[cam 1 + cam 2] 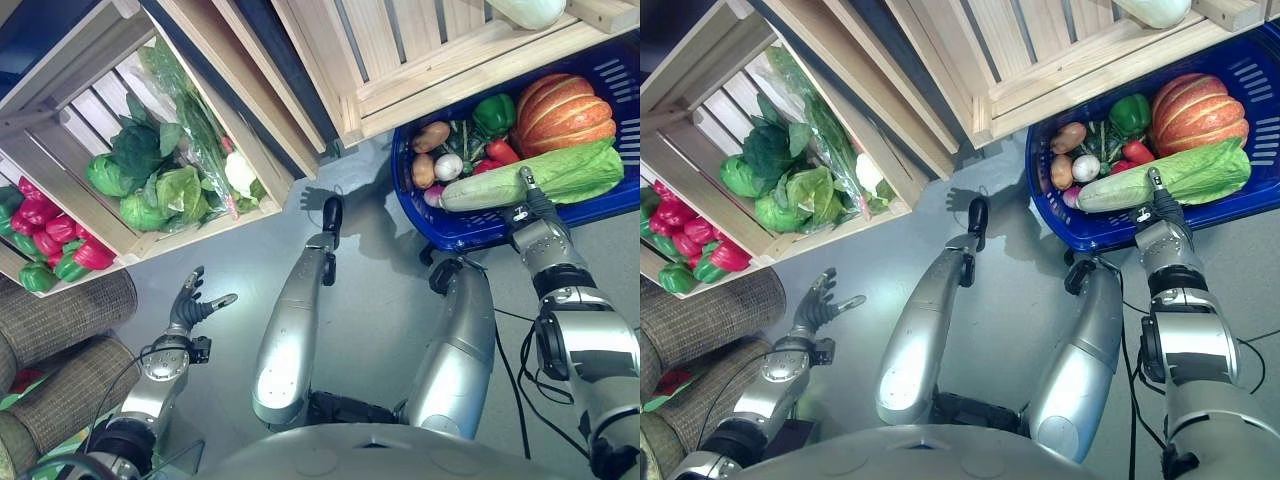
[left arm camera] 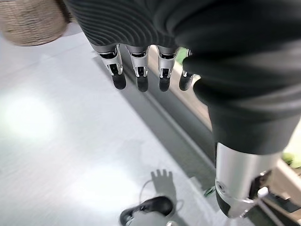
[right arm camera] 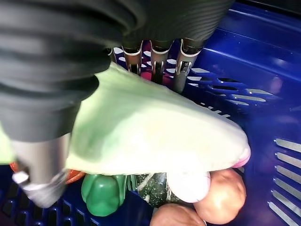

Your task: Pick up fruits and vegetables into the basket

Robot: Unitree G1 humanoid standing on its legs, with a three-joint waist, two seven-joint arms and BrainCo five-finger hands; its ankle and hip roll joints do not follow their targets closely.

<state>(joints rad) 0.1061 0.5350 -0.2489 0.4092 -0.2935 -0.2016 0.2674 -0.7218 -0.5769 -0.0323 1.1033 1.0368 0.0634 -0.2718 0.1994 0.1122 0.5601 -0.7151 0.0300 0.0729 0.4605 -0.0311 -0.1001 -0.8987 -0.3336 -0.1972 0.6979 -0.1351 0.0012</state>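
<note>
A blue plastic basket [image 1: 470, 232] stands on the floor at the right. It holds an orange pumpkin [image 1: 560, 110], a green pepper [image 1: 493, 112], potatoes [image 1: 430, 137], a white onion [image 1: 448, 166] and a long pale-green napa cabbage [image 1: 570, 172] lying across the top. My right hand [image 1: 525, 205] is at the basket's near rim, and the cabbage [image 3: 155, 136] sits between its thumb [image 3: 42, 179] and its fingers [image 3: 157, 56]. My left hand [image 1: 195, 305] hovers open over the floor at the lower left, fingers [image 2: 138, 70] straight, holding nothing.
A wooden crate [image 1: 60, 160] at the left holds leafy greens [image 1: 150, 170] and a bagged vegetable [image 1: 205, 130]. Red and green peppers [image 1: 45, 235] fill the compartment beside it. Woven baskets [image 1: 60, 320] stand at the lower left. More slatted crates [image 1: 420, 60] rise behind the blue basket.
</note>
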